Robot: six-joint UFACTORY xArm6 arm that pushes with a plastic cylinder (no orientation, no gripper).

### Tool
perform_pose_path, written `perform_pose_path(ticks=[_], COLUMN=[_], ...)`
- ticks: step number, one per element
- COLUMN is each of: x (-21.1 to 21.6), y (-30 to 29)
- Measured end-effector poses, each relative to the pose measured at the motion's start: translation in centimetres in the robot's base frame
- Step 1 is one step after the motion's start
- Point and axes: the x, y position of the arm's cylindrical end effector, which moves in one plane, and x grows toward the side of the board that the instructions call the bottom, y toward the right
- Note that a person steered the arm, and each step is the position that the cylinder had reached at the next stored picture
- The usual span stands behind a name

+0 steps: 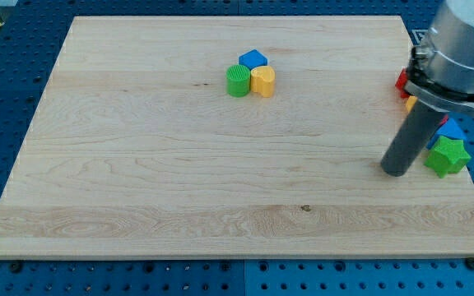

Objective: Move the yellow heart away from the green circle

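Observation:
The yellow heart (pixel 263 80) lies near the top middle of the wooden board (pixel 138 164). It touches the green circle (pixel 237 81) on its left. A blue block (pixel 253 59) sits just above the two, touching them. My tip (pixel 396 169) rests on the board far to the right and lower, well apart from this cluster. It stands just left of a green star (pixel 447 156).
At the board's right edge, partly hidden behind the arm, lie a blue block (pixel 450 129), a red block (pixel 402 81) and a bit of an orange or yellow block (pixel 411 104). Blue pegboard (pixel 6 99) surrounds the board.

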Motion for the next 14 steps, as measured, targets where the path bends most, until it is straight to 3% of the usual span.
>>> perform_pose_path(ticks=[6,8,10,14], x=[-5.6,-5.7,-8.2,-12.2], y=[-11.1,-11.2,-15.3,-16.7])
